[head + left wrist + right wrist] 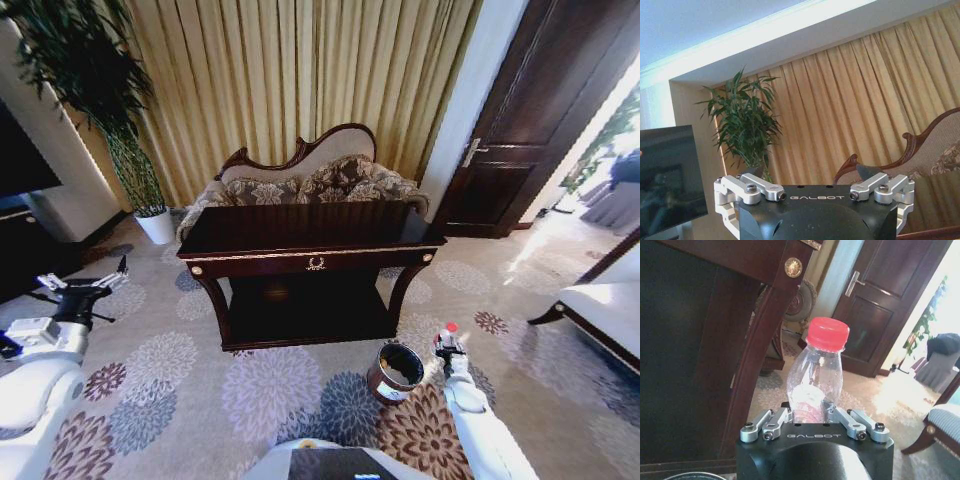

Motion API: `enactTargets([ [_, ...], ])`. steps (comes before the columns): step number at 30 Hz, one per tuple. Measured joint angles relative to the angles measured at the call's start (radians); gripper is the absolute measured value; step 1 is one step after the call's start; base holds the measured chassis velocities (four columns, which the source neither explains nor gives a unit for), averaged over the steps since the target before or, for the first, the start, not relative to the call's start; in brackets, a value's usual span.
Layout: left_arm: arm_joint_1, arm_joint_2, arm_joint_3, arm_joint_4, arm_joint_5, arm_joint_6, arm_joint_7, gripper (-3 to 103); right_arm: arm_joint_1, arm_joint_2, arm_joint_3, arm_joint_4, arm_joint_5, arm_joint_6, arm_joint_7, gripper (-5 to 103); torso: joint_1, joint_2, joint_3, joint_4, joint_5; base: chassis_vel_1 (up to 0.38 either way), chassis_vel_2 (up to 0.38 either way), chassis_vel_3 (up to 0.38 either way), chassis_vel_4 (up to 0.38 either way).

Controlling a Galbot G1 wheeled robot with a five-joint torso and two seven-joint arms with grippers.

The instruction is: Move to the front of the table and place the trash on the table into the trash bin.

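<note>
The dark glossy table (300,232) with gold trim stands ahead at the centre of the head view. On the carpet to its front right is the trash bin (398,372), a small round brown cylinder with a shiny rim. Just right of the bin, slightly above its rim, my right gripper (447,350) is shut on the trash, a clear plastic bottle (450,336) held upright. In the right wrist view the red-capped bottle (817,375) rises from the right gripper (812,415), with a table leg (765,335) behind it. My left gripper (85,285) is open and held up at the far left.
A patterned sofa (310,180) stands behind the table against gold curtains. At the back left is a potted plant (150,215) in a white pot, and a dark door (530,130) is at the back right. A pale seat (600,310) borders the right side. Flowered carpet lies in front.
</note>
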Motion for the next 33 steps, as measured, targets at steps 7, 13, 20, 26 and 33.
enactTargets([
  [7, -0.011, 0.014, 0.012, 0.011, 0.001, -0.003, 0.001, 100, -0.05, 0.096, 0.005, 0.132, -0.035, -0.019, 0.0, 27, 0.0, 0.0, 0.0, -0.0002, -0.0004, 0.0, 0.0, 0.0, 0.0],
  [13, -0.012, 0.014, 0.018, 0.012, 0.002, -0.006, 0.001, 100, -0.045, 0.166, -0.007, 0.151, -0.056, -0.022, 0.0, 27, 0.0, 0.0, 0.0, -0.0001, -0.0003, 0.0, 0.0, 0.0, 0.0],
  [20, -0.005, 0.012, 0.016, 0.012, 0.004, -0.013, 0.001, 100, 0.027, 0.193, -0.024, 0.084, -0.095, -0.021, 0.0, 27, 0.0, 0.0, 0.0, -0.0001, -0.0005, 0.0, 0.0, 0.0, 0.0],
  [26, -0.005, 0.009, 0.019, 0.012, 0.008, -0.018, 0.001, 100, 0.074, 0.185, -0.023, 0.002, -0.121, -0.013, 0.0, 27, 0.0, 0.0, 0.0, -0.0004, -0.0003, 0.0, 0.0, 0.0, 0.0],
  [33, -0.002, 0.01, 0.018, 0.012, 0.012, -0.027, 0.001, 100, 0.104, 0.192, -0.018, -0.064, -0.148, 0.003, 0.0, 27, 0.0, 0.0, 0.0, -0.0002, -0.0004, 0.0, 0.0, 0.0, 0.0],
])
